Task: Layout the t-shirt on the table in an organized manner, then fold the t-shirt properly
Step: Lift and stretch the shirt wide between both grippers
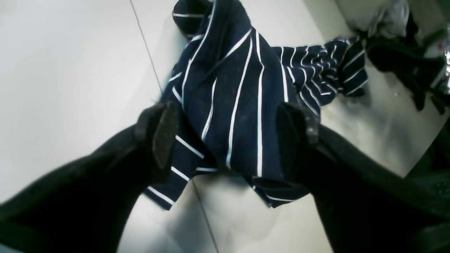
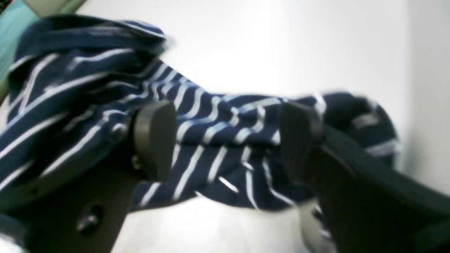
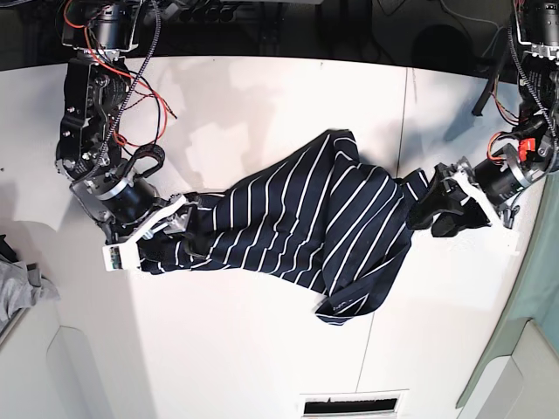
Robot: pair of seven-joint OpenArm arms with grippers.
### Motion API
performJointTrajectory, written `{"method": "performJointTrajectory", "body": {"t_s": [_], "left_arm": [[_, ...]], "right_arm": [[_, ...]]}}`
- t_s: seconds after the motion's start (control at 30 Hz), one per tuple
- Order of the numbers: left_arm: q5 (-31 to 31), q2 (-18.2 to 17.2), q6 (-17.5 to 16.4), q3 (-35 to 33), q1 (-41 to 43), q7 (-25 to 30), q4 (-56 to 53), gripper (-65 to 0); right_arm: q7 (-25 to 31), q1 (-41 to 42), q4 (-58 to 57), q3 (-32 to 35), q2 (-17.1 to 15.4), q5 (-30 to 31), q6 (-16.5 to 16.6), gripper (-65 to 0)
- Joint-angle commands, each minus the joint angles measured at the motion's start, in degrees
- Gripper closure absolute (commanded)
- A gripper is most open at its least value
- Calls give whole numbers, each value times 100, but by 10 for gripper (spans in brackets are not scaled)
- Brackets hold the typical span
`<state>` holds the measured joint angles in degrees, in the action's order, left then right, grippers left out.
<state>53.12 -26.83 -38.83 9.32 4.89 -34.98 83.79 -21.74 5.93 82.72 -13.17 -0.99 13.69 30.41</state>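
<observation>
Between the spread fingers of the left hand [image 1: 228, 133] lies a bunched end of the t-shirt [image 1: 232, 91], dark navy with thin white stripes that run away from the hand; the two dark pads stand apart on either side of the fabric, and the cloth fills the gap without being pinched. Just below the hand a folded corner of the shirt hangs over the white worktop [image 1: 70, 70], whose thin dark seam passes under the fabric. Beyond the hand the shirt narrows and twists toward a crumpled striped sleeve to the far right. At the right hand [image 2: 228, 140] the picture is blurred, but the fingers are also parted, with rumpled striped cloth lying between and beyond them, and a rolled bunch of it past the right finger. In the base view the t-shirt [image 3: 297, 218] stretches across the worktop [image 3: 262, 349] from the right hand [image 3: 148, 231] to the left hand [image 3: 454, 205], lying wrinkled and twisted, with one end gathered at each hand, a folded hem pointing to the near edge and a raised fold at the far side. Far off at the worktop's edge lies a small grey cloth [image 3: 22, 288].
</observation>
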Motion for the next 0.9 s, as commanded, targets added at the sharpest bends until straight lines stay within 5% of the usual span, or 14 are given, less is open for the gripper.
{"method": "performJointTrajectory", "body": {"t_s": [0.0, 0.2, 0.5, 0.87], "left_arm": [[-28, -63, -35, -87, -240, 284, -63, -462], [-636, -17, 426, -649, -1128, 815, -1040, -462], [-142, 37, -13, -922, -1502, 450, -1346, -462], [-487, 291, -20, -1423, -1504, 579, -1346, -458]], "right_arm": [[170, 103, 109, -98, -61, 105, 26, -447], [173, -76, 57, -509, -286, 72, -243, -447], [422, -72, -660, -595, -518, 87, -365, -447], [999, 48, -1672, -584, -564, 85, -356, -447]]}}
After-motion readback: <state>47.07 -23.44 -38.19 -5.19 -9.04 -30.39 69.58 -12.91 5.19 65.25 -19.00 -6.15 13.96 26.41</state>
